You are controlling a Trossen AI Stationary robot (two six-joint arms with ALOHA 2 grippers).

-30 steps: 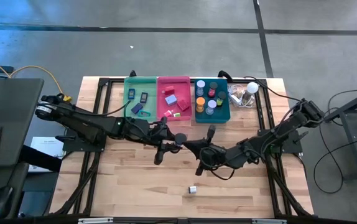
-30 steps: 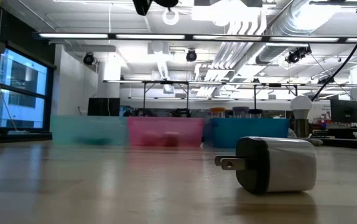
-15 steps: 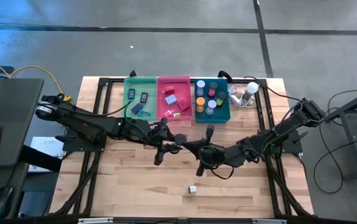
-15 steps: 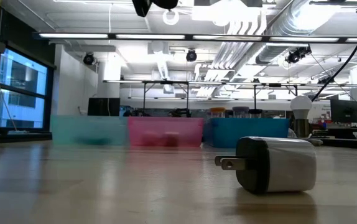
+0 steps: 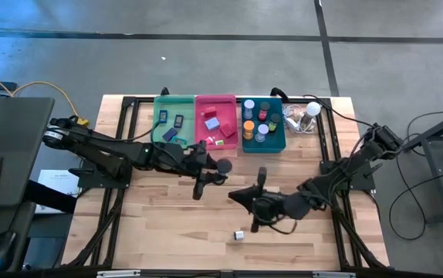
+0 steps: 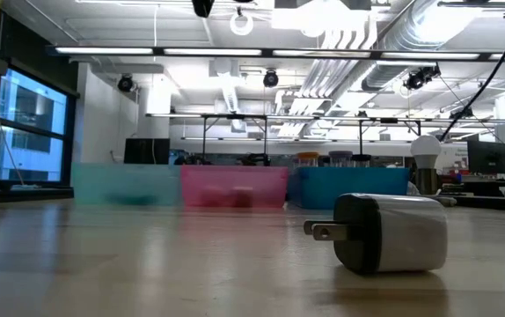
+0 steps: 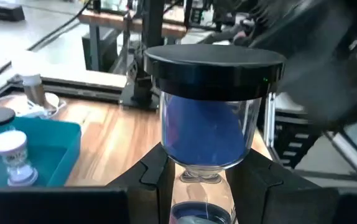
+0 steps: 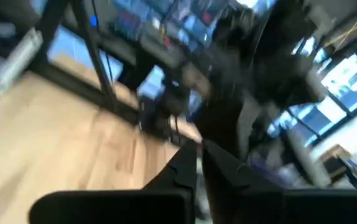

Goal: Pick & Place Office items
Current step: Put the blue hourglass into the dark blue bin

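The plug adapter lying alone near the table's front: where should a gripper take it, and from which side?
Come straight down and close on the blocky body of the plug adapter, across its width. It lies on its side on the table, prongs sticking out level at one end, so stay behind them.

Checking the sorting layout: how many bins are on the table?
3, side by side along the far edge: the green bin on the left, the pink bin in the middle, the teal bin on the right.
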